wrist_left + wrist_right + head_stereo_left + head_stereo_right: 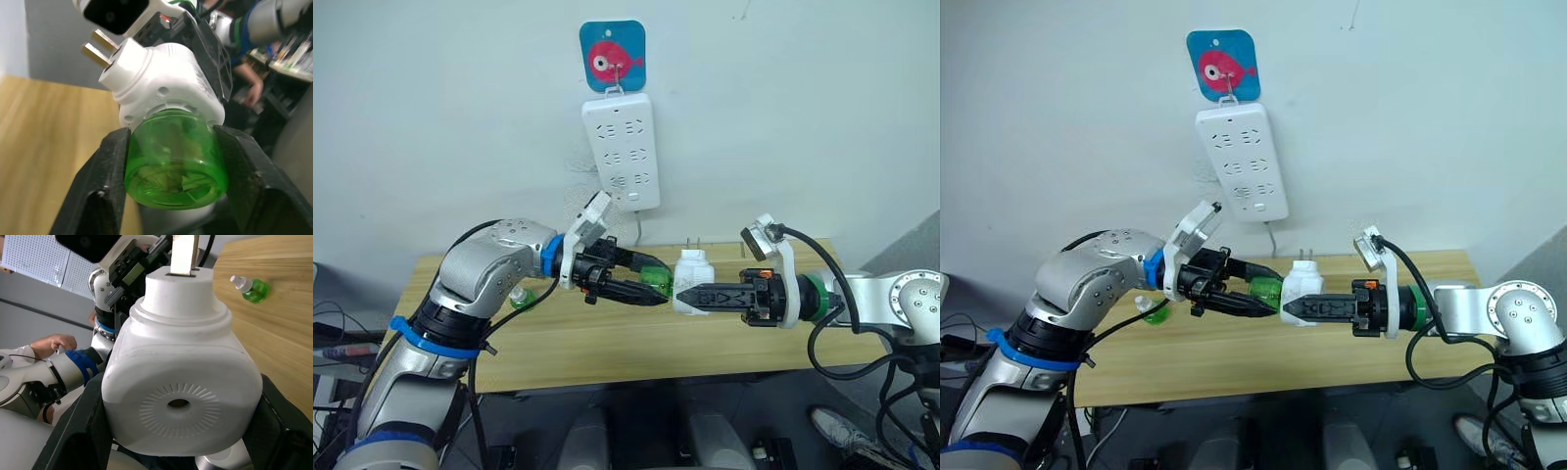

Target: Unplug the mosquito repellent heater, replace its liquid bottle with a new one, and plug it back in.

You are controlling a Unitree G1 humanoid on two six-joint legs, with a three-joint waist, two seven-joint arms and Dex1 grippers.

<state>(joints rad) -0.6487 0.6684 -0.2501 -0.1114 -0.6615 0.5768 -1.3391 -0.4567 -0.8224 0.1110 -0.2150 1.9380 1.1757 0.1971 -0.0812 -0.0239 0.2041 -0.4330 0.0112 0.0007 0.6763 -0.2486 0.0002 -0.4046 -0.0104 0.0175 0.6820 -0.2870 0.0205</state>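
Green bottle [175, 164] between left fingers [100, 196], heater [178, 382] between right fingers [73, 431].

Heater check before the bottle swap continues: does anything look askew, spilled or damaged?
Nothing stands out. The heater sits squarely in the right gripper, prongs up; the left gripper clamps its green bottle. A second green bottle lies on the table, no spill visible.

White power strip [623, 150] hanging under fish hook plaque [613, 56], wooden table [607, 343], possibly a person's hand [56, 341]
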